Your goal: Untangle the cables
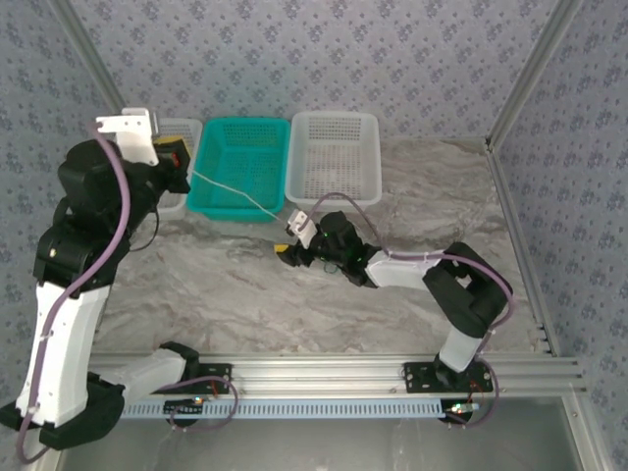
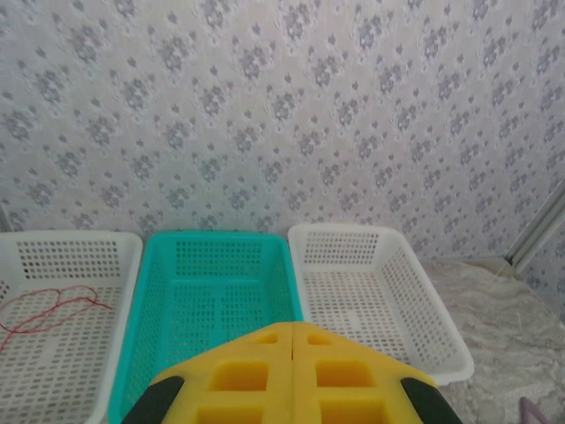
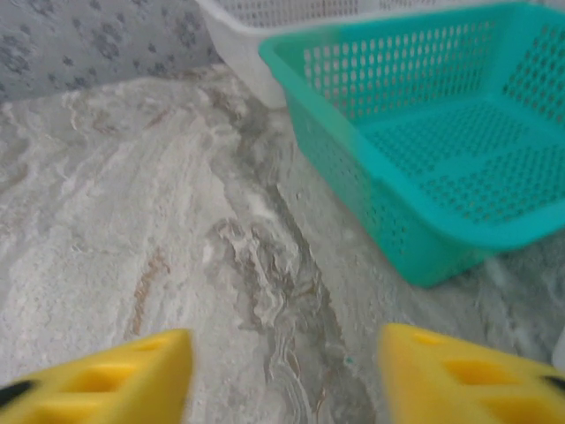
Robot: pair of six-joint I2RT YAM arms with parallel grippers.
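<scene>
A whitish cable point(image 1: 235, 194) runs in a nearly straight line from my left gripper point(image 1: 180, 162) across the teal basket point(image 1: 245, 122) down to the table beside my right gripper point(image 1: 285, 247). In the left wrist view, my left gripper point(image 2: 292, 331) has its yellow fingers pressed together, and the wire itself is hidden there. A red cable point(image 2: 48, 309) lies looped in the left white basket point(image 2: 71, 237). Low over the marble, my right gripper point(image 3: 284, 371) stands open with nothing between its fingers.
Three baskets line the back wall: white left point(image 1: 182, 126), teal in the middle point(image 2: 216, 237), white right point(image 1: 334, 118). The teal basket's corner point(image 3: 371, 177) is just ahead and right of my right gripper. Wallpapered walls close in the back and sides.
</scene>
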